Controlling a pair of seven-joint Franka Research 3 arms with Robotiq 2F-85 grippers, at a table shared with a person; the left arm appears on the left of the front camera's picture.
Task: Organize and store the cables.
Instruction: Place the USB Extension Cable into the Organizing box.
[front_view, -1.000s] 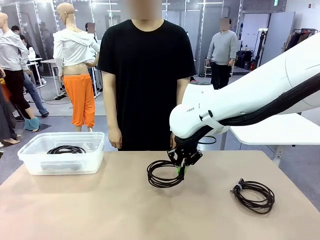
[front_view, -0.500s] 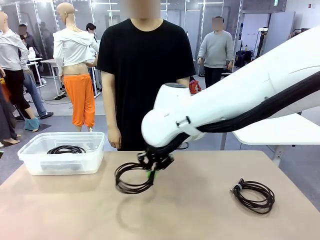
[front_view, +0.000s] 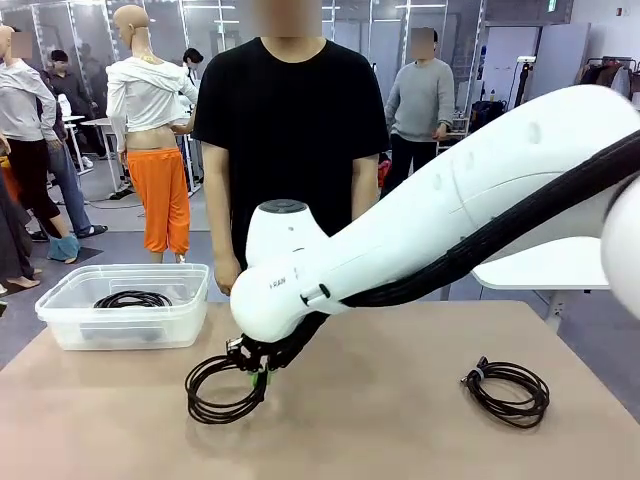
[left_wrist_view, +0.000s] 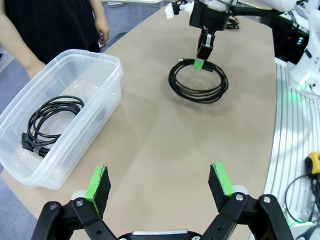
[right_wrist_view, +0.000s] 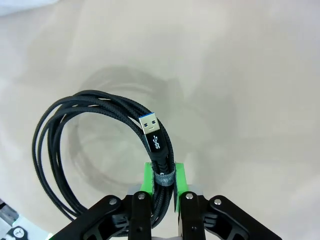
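Observation:
My right gripper (front_view: 261, 378) is shut on a coiled black cable (front_view: 222, 392), which hangs just above the table left of centre. In the right wrist view that cable (right_wrist_view: 75, 150) sits pinched between the green pads (right_wrist_view: 179, 181), its USB plug (right_wrist_view: 150, 126) sticking up. The left wrist view shows the same coil (left_wrist_view: 198, 83) dangling from the right gripper (left_wrist_view: 202, 62). A second coiled cable (front_view: 508, 391) lies on the table at the right. A third cable (front_view: 132, 299) rests inside the clear bin (front_view: 60, 320). My left gripper (left_wrist_view: 160, 182) hovers open above the table near the bin (left_wrist_view: 107, 75).
A person in a black shirt (front_view: 290, 130) stands at the table's far edge, hands down beside the bin. The table's near edge (left_wrist_view: 272, 125) runs close to the left gripper.
My right arm has carried the cable coil leftward across the table, from the centre toward the bin. The other cables have not moved.

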